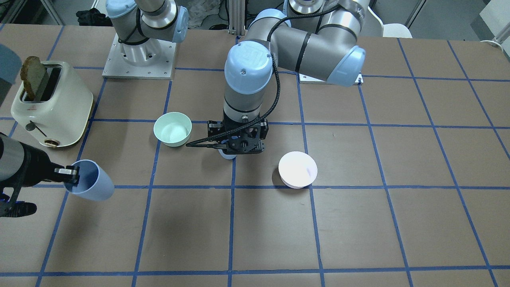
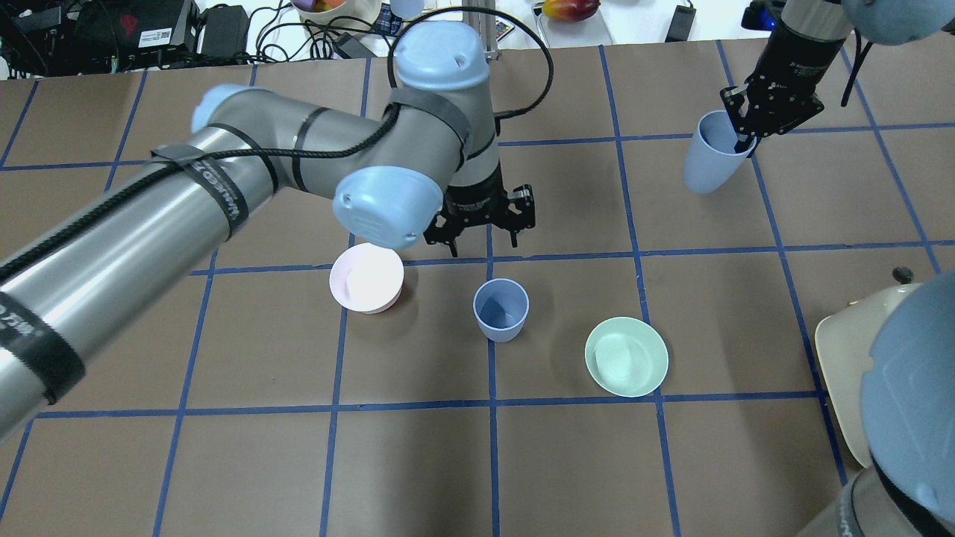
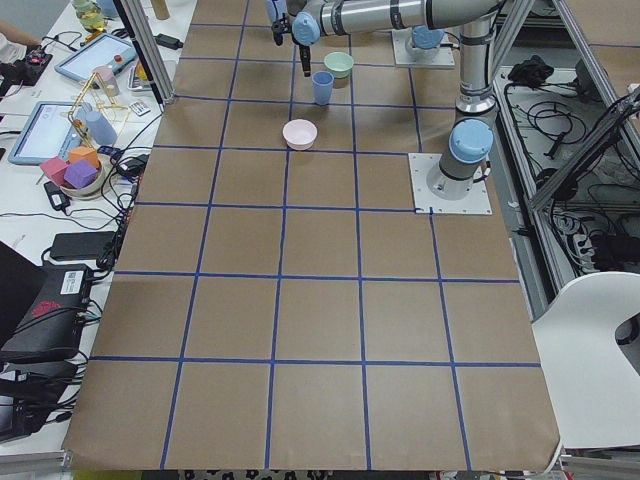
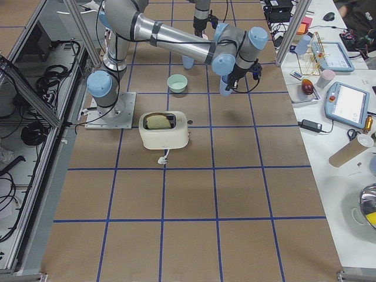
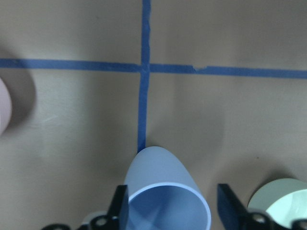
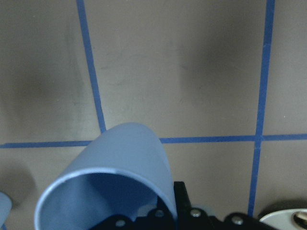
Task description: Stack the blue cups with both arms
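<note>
Cups of pale blue sit in two places. The standing cup (image 2: 501,309) is upright on the brown surface (image 1: 358,223), between the pink bowl (image 2: 367,278) and the mint-green bowl (image 2: 626,356), with the left end effector (image 2: 483,245) above it. The overhead view shows this cup whole, while the front-facing view hides all but a sliver of it behind that end effector. Only the left wrist view shows the fingers (image 5: 228,208) spread apart with the cup's rim between them; whether they touch it cannot be judged. The tilted cup (image 2: 707,164) hangs at the robot's right, well apart from the first. The right end effector (image 2: 741,142) is clamped on its wall, one finger inside the rim and one outside. A cream toaster (image 1: 51,103) holding a bread slice stands nearby. Blue tape divides the surface into squares. Side views add a bench (image 4: 338,147) with a tablet (image 4: 351,104), and a white chair (image 3: 600,365).
</note>
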Controlling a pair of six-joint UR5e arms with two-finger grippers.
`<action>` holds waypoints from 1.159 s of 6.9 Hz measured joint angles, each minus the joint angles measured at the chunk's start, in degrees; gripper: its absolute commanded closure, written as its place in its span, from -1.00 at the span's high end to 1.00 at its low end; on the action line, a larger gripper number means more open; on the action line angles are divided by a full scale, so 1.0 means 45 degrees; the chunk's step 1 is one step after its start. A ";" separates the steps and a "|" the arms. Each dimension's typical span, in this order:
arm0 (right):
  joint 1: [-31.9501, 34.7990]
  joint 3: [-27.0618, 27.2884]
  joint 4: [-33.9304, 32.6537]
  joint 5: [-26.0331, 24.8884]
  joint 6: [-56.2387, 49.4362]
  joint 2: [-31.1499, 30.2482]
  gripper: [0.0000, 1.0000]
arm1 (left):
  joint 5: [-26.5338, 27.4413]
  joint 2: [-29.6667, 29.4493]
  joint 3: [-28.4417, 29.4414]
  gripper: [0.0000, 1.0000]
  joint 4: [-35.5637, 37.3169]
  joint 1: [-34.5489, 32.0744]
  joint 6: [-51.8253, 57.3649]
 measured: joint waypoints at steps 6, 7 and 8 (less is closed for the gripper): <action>0.4838 0.0806 0.1254 0.0907 0.6010 -0.1136 -1.00 | 0.0936 0.4059 0.0919 1.00 -0.4804 0.2631 0.2780; 0.5363 0.1171 0.1125 0.1181 0.6692 -0.1218 -1.00 | 0.1565 0.4260 0.0103 1.00 -0.3712 0.2952 0.3105; 0.5736 0.1445 0.0998 0.1308 0.7168 -0.1300 -1.00 | 0.1823 0.4325 -0.0346 1.00 -0.2555 0.3288 0.3942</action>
